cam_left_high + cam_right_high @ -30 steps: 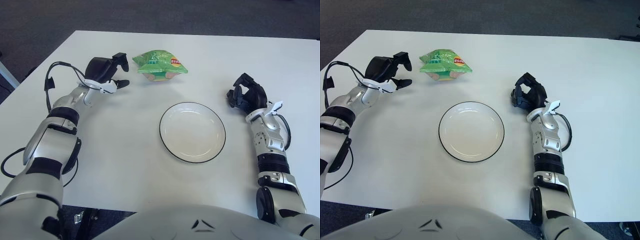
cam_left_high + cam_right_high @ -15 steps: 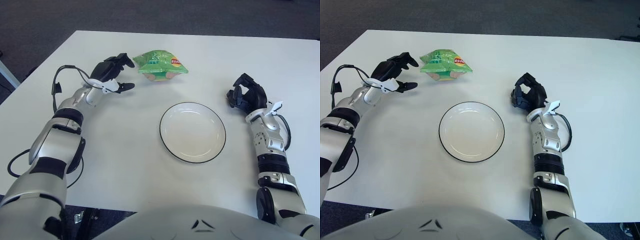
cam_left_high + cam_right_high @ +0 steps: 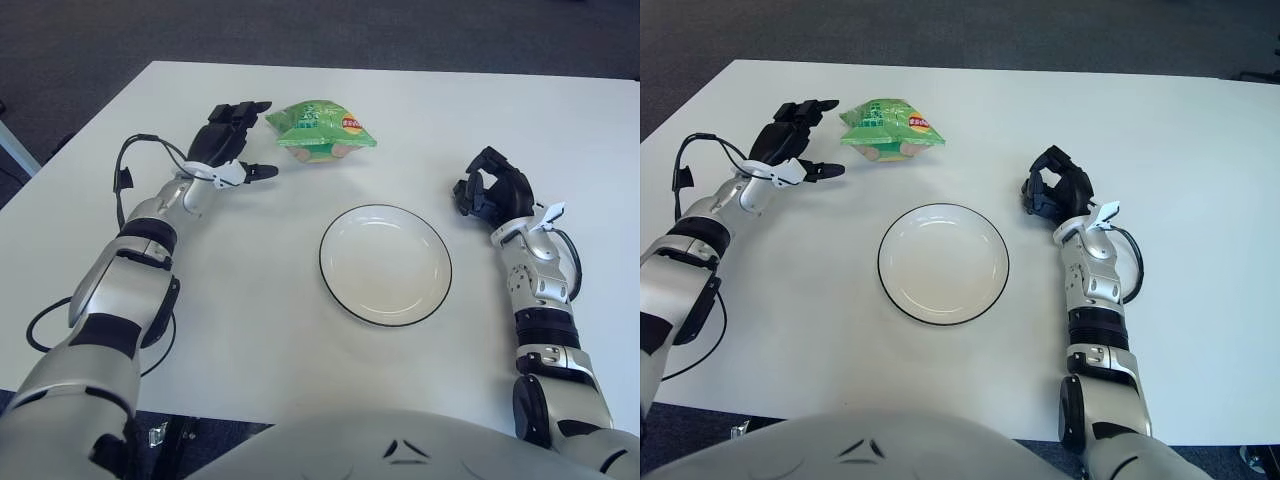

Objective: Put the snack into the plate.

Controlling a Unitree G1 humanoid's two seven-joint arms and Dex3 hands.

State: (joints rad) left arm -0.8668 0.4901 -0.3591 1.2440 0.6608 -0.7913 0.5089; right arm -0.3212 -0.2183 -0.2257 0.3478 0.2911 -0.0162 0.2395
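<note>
Two hands show over the white surface [image 3: 250, 300]. The left hand [image 3: 228, 140] has its fingers spread and holds nothing, just left of the green snack bag [image 3: 320, 130], which lies beyond the empty plate [image 3: 385, 264]. The right hand [image 3: 492, 193], fingers curled and empty, shows right of the plate.

snack [image 3: 320, 130]: glossy foil | plate [image 3: 385, 264]: glossy | table [image 3: 250, 320]: matt

A white table [image 3: 250, 300] is filling most of the view, running from six o'clock up to twelve. Dark grey carpeted floor [image 3: 330, 30] is showing beyond its far edge and past its corner at nine o'clock.
</note>
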